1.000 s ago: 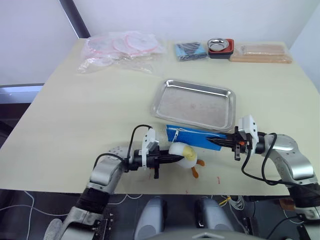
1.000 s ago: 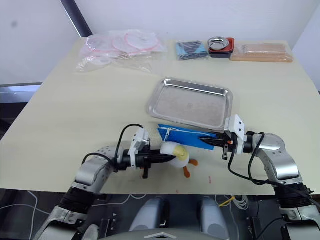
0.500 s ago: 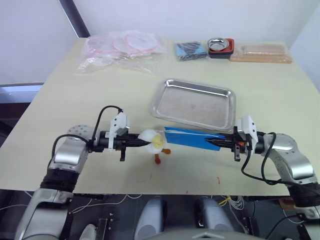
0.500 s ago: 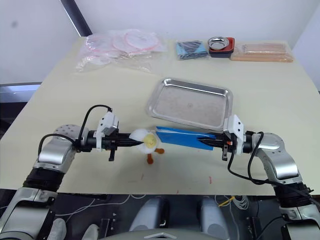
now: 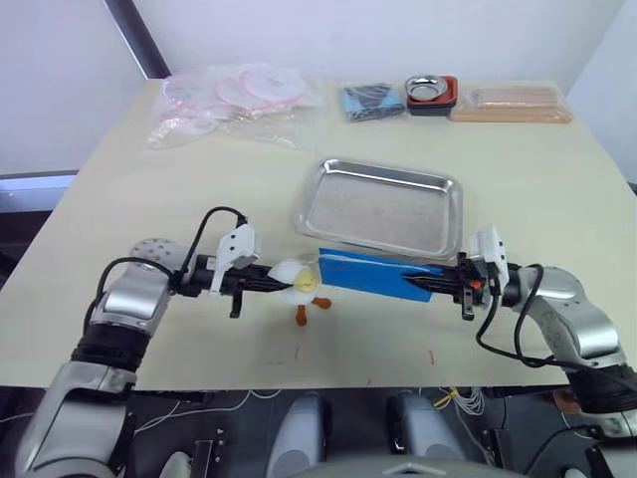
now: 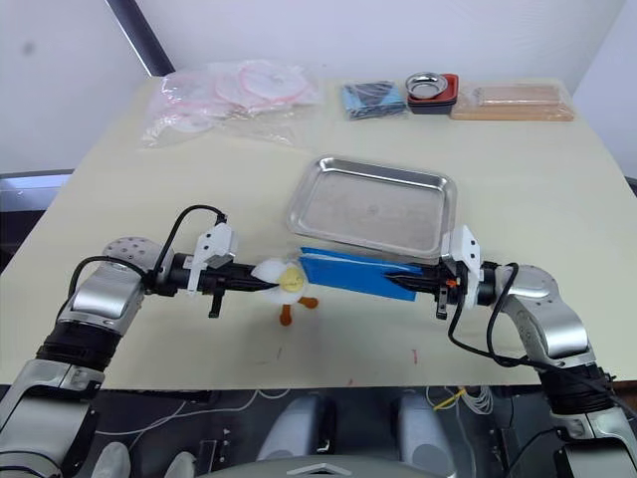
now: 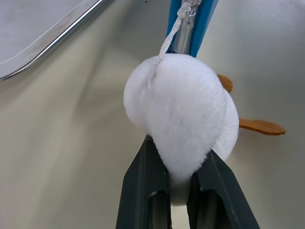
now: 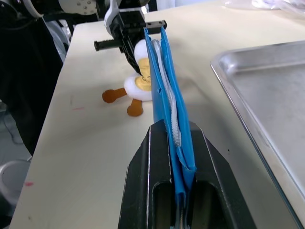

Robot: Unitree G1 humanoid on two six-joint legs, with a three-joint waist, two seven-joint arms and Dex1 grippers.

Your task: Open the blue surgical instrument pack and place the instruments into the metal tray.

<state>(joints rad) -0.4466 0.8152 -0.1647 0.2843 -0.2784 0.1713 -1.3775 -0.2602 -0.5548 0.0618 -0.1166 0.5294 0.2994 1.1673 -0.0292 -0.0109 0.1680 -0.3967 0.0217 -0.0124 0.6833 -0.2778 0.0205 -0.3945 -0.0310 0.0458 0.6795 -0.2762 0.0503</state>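
Left gripper (image 5: pixel 282 286) pinches the white duck charm (image 5: pixel 302 284) hanging off the pack's zipper cord. The pack (image 5: pixel 373 275) runs left to right between the arms, just near of the tray (image 5: pixel 381 206), long axis in line with both grippers. Right gripper (image 5: pixel 426 286) clamps the pack's right end. Instruments presumably inside. Opening looks like a leftward pull along that axis. The right wrist view shows the zipper (image 8: pixel 167 107) edge-up; the head views show it as a pale line.
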